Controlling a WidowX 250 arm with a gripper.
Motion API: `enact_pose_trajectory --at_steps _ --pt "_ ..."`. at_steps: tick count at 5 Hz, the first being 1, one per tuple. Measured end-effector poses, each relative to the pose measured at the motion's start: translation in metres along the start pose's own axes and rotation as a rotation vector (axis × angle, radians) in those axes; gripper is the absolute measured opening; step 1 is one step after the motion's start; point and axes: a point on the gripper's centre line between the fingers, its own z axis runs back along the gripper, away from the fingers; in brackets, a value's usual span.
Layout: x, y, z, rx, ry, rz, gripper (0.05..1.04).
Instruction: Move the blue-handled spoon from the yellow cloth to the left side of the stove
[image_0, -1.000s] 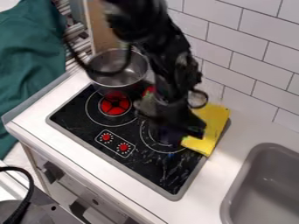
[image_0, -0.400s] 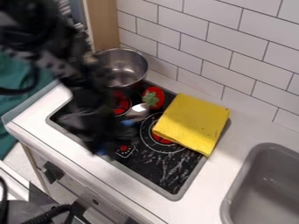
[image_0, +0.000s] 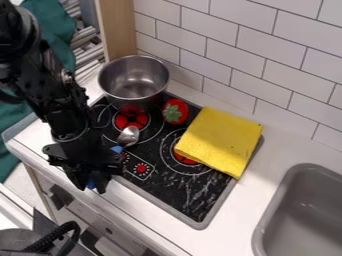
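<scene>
You have a white counter (image_0: 234, 215) with a black stove (image_0: 160, 186) set into it. The robot arm (image_0: 50, 95) slants down over the stove's front left corner, in the way of your view of it. The grey sink (image_0: 317, 169) is to the stove's right, cut off by the view's edge. On the stove's back right part lies a yellow cloth (image_0: 224, 137); at its back left, the metal pot (image_0: 135, 92) overlaps a red-centred burner. Your gripper (image_0: 91, 188) is at the stove's front edge, its fingers pinched on the spoon (image_0: 128, 136), whose bowl points over the stove's left half. A strawberry (image_0: 175, 111) sits near the stove's back edge.

The gripper hides most of the spoon's blue handle, so you can't make out the exact grip; the cloth covers part of the right burner.
</scene>
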Motion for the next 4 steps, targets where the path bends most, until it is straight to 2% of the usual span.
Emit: enact_pose_trajectory --at_steps 1,2,3,4 --pt "0.008 -0.002 -0.007 -0.006 0.004 0.02 0.352" --pt "0.013 -0.011 -0.009 0.003 0.018 0.002 0.42" --pt "0.016 -0.019 -0.006 0.018 0.025 -0.016 0.723" --pt "0.027 -0.027 0.015 0.041 -0.059 -0.065 0.987"
